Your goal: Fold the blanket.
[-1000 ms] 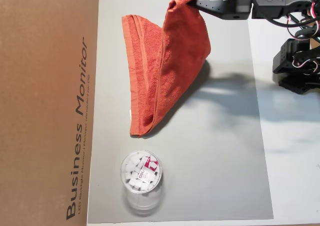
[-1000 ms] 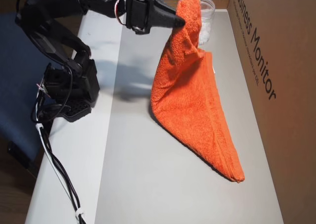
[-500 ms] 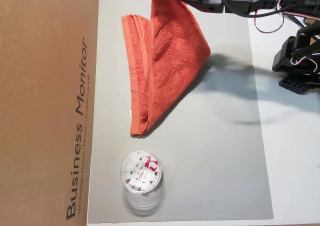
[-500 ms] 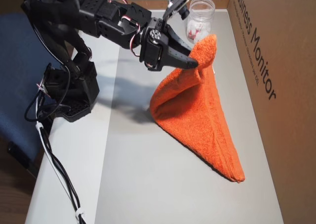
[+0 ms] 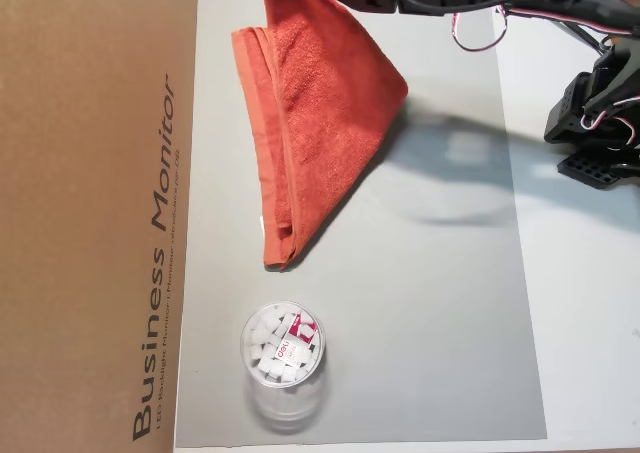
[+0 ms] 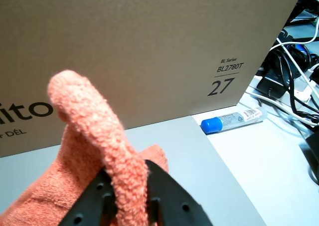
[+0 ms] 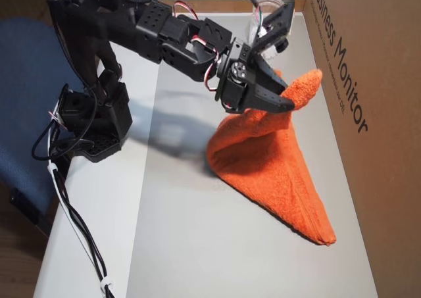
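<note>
Overhead view: blanket [image 5: 315, 113], orange-red looped terry, folded to a rough triangle with flat hem bands along its left edge, lying on the smooth grey table [image 5: 440, 303] beside a brown cardboard box [image 5: 90, 213]; clear plastic cup [image 5: 282, 351] nearby. Wrist view: my gripper [image 6: 130, 196] clamped on a lifted terry fold; blue-capped tube [image 6: 232, 120] visible only here. Other overhead view: one corner raised, pinched between my black fingers [image 7: 266, 102].

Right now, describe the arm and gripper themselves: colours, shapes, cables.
The arm is matte black, blocky segments with perforated servo housings. Thin red, white and black wires loop along it. The gripper has two black tapered fingers with small round holes.
</note>
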Controlling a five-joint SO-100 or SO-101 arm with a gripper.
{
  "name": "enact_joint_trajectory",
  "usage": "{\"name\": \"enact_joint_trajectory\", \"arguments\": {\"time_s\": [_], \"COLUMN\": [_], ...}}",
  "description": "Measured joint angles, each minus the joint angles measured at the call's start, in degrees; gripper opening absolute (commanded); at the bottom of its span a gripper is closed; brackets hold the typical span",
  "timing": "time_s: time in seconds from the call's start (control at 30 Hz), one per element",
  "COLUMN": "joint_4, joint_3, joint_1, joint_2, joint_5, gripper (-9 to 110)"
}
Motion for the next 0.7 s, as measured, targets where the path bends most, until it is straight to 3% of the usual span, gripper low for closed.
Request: {"name": "enact_joint_trajectory", "arguments": {"time_s": [0.7], "joint_4": [-0.62], "joint_3": [-2.99], "joint_1": [5.10], "joint_2": [-15.12], "joint_5": [8.70], "gripper": [0]}}
